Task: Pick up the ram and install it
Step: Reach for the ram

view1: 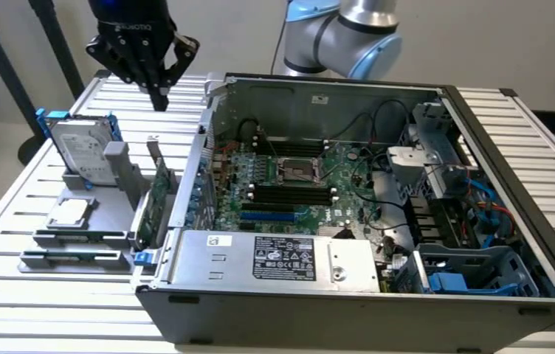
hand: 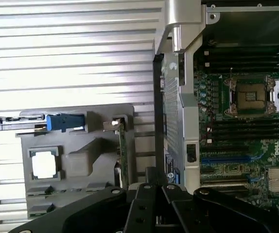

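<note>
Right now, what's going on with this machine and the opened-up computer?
A robot arm is working beside an open computer case lying on a slatted table. Its claw is shut and empty, hanging above the table next to the case. The ram, a thin green stick, lies untouched in the gray holder at the exterior view's left, near a hard drive. The motherboard's long black slots look unfilled.

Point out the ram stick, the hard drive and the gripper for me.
ram (view1: pixel 71 255): exterior view, middle of the thin green stick.
hard drive (view1: pixel 80 147): exterior view, centre of its silver face.
gripper (view1: pixel 160 99): exterior view, at its closed fingertips.
</note>
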`<state>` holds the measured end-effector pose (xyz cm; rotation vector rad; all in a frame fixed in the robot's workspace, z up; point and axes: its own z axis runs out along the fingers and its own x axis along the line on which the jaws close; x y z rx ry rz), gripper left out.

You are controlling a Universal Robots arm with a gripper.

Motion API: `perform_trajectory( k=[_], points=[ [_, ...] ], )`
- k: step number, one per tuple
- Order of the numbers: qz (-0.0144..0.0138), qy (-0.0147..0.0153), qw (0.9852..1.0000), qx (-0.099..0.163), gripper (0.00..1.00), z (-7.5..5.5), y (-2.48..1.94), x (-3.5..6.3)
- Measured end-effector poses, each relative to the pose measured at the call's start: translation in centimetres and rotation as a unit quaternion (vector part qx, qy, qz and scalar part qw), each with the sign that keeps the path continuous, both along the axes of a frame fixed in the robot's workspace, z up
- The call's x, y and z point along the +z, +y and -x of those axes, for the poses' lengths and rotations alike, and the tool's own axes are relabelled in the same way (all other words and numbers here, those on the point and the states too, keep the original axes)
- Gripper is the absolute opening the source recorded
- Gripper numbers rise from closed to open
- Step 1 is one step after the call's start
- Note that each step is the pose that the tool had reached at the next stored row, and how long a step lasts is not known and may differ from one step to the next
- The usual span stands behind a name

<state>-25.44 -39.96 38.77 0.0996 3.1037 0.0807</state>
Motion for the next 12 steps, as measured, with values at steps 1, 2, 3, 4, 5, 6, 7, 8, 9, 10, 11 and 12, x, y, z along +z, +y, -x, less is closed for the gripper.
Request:
perform_trajectory(
  k=[1,2,3,4,5,6,7,8,9,10,11,12],
  points=[
    [0.0002,0.0000,1.0000,0.000,0.11,0.4,0.00,0.00],
    [0.0003,0.0000,1.0000,0.000,0.11,0.9,0.00,0.00],
    [0.0005,0.0000,1.0000,0.000,0.11,1.4,0.00,0.00],
    [0.0007,0.0000,1.0000,0.000,0.11,1.8,0.00,0.00],
    [0.0009,0.0000,1.0000,0.000,0.11,2.3,0.00,0.00],
    [0.0011,0.0000,1.0000,0.000,0.11,2.7,0.00,0.00],
    [0.0013,0.0000,1.0000,0.000,0.11,3.2,0.00,0.00],
    [0.0015,0.0000,1.0000,0.000,0.11,3.6,0.00,0.00],
    [0.0016,0.0000,1.0000,0.000,0.11,4.1,0.00,0.00],
    [0.0018,0.0000,1.0000,0.000,0.11,4.5,0.00,0.00],
    [0.0020,0.0000,1.0000,0.000,0.11,5.0,0.00,0.00],
    [0.0023,0.0000,1.0000,0.000,0.11,5.5,0.00,0.00]
  ],
)
